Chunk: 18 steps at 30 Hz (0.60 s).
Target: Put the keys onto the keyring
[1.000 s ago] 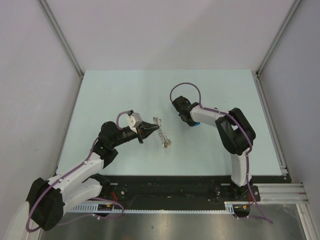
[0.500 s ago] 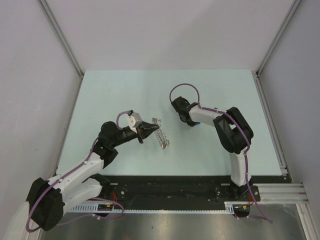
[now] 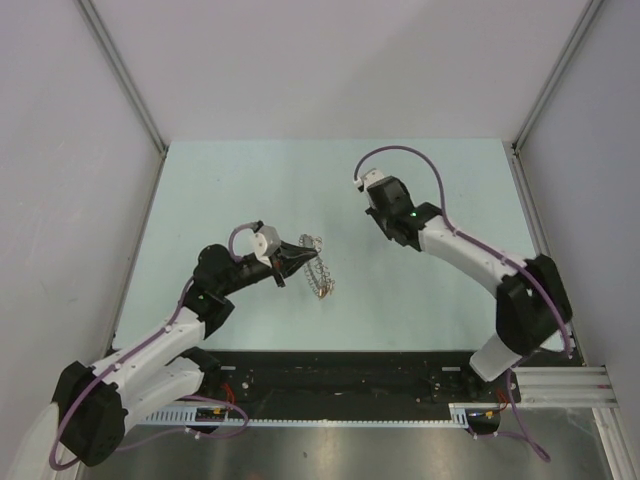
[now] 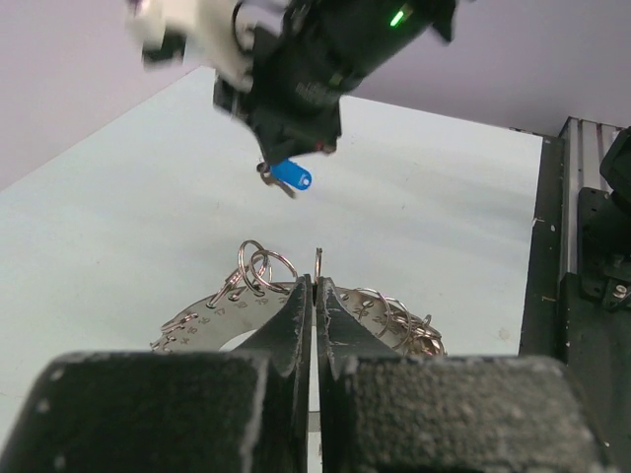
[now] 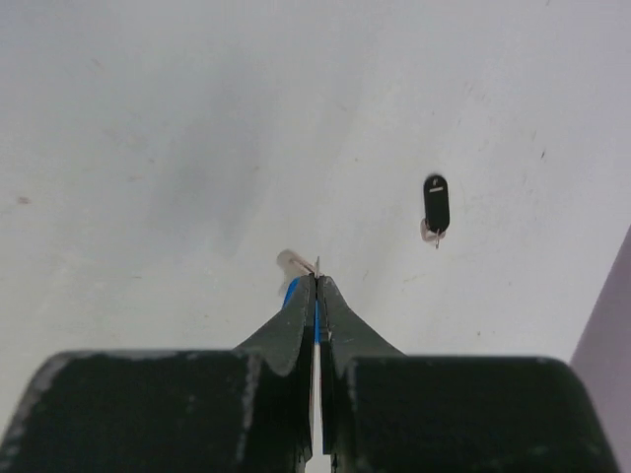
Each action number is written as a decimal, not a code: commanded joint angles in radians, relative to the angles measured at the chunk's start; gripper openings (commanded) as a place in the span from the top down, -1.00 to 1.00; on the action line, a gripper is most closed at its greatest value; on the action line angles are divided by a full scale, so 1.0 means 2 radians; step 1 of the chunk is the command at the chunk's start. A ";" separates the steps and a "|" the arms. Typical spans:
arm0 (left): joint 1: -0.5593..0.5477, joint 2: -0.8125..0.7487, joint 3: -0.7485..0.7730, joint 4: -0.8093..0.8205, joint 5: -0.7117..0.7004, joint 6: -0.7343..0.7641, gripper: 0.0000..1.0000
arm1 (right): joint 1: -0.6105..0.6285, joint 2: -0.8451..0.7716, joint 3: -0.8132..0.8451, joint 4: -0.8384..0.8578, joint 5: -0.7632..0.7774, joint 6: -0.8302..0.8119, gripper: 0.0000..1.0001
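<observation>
Keyring (image 4: 222, 307): pinched by left end effector (image 4: 314, 284) | blue key (image 4: 293, 175): pinched by right end effector (image 5: 315, 279)

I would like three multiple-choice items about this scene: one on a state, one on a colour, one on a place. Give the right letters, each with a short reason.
1. How is the left gripper?
A) open
B) shut on the keyring
C) shut on nothing

2. What colour is the head of the key in the right gripper?
A) blue
B) yellow
C) black

3. Where is the black key?
A) in the left gripper
B) on the keyring
C) lying on the table

Answers:
1 B: its fingers pinch the ring's rim.
2 A: the blue key sticks out between its fingers.
3 C: the right wrist view shows it alone on the surface.
</observation>
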<state>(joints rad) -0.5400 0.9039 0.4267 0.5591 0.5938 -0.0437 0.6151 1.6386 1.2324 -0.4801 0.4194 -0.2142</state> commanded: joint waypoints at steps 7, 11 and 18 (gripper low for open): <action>-0.003 -0.016 0.021 0.043 0.003 -0.023 1.00 | -0.045 -0.235 -0.125 0.143 -0.262 0.015 1.00; -0.005 -0.017 0.044 0.014 0.010 -0.022 0.99 | -0.084 -0.303 -0.177 0.186 -0.386 0.034 1.00; -0.015 -0.006 0.080 -0.033 0.031 -0.013 0.99 | -0.138 -0.344 -0.227 0.282 -0.529 0.085 1.00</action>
<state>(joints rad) -0.5568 0.8959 0.4976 0.5106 0.6113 -0.0715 0.3748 0.9882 0.8127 -0.0841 -0.4145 -0.1215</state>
